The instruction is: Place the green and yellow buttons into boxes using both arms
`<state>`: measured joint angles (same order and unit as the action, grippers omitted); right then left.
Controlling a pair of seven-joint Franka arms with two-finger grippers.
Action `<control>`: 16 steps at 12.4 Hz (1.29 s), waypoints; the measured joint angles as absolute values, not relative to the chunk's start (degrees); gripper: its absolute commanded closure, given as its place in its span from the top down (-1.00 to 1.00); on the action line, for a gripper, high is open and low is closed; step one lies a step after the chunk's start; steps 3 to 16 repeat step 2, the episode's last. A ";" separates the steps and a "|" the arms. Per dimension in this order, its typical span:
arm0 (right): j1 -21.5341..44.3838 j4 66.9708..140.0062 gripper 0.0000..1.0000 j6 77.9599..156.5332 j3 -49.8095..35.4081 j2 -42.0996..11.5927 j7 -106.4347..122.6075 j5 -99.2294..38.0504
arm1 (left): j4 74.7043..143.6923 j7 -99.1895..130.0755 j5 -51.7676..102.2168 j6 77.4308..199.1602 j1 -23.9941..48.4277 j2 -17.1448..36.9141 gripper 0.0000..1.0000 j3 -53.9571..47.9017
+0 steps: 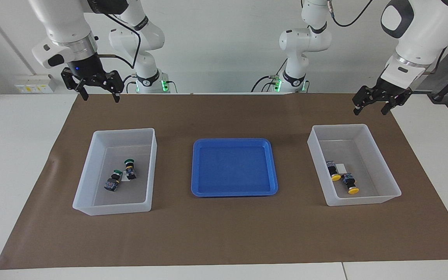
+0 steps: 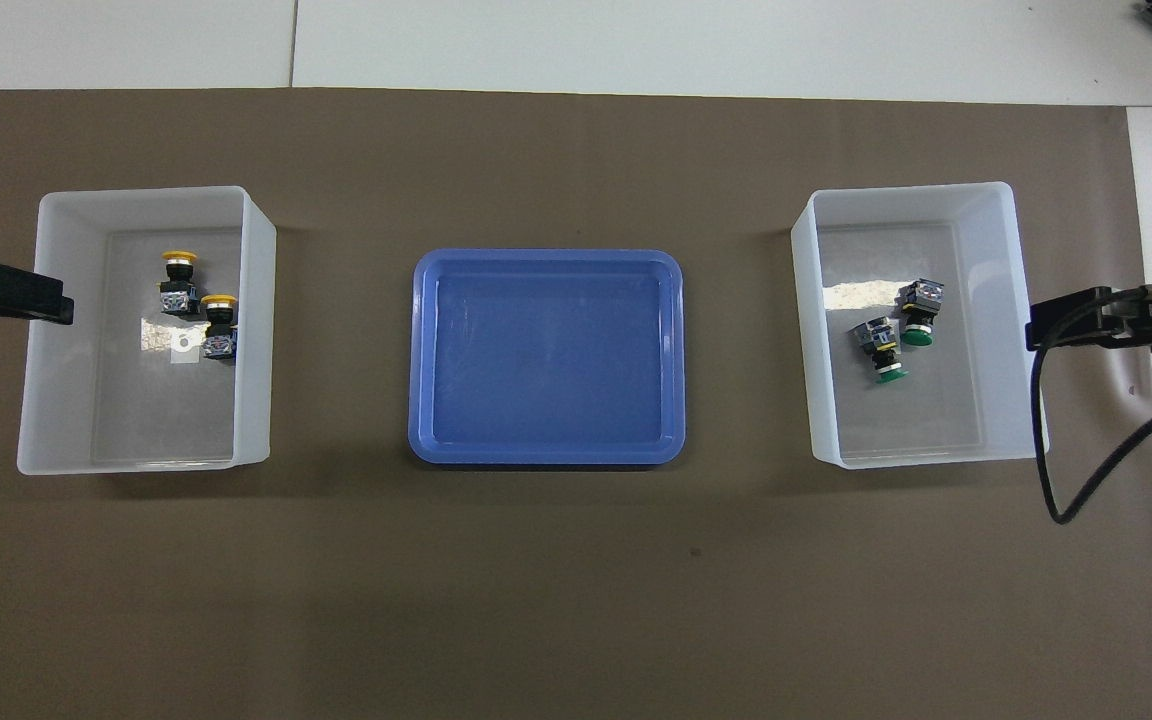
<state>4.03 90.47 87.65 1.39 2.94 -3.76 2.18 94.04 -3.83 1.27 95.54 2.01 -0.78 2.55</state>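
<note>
Two translucent white boxes stand on the brown mat. The box (image 1: 85,171) (image 2: 816,330) at the right arm's end holds two green buttons (image 1: 130,168) (image 1: 112,181) lying on their sides; they also show in the overhead view (image 2: 919,312) (image 2: 881,350). The box (image 1: 381,157) (image 2: 254,330) at the left arm's end holds two yellow buttons (image 1: 333,171) (image 1: 350,183) (image 2: 179,280) (image 2: 219,325). My right gripper (image 1: 100,97) (image 2: 1076,322) hangs open and empty, raised over the mat beside the green buttons' box. My left gripper (image 1: 371,110) (image 2: 31,298) hangs open and empty, raised by the yellow buttons' box.
A shallow blue tray (image 1: 233,167) (image 2: 546,355) lies between the two boxes with nothing in it. The brown mat (image 1: 224,233) covers most of the white table. A black cable (image 2: 1066,480) loops down from the right arm.
</note>
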 measured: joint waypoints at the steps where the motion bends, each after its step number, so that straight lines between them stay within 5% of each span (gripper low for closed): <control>1: 3.63 90.40 1.00 86.75 1.42 2.91 -1.95 2.19 | 94.04 -3.83 1.27 95.54 2.01 -0.78 1.00 2.51; 16: 2.81 90.29 1.00 85.95 1.47 2.90 -0.02 2.19 | 94.04 -3.83 1.27 95.54 2.03 -0.78 1.00 2.45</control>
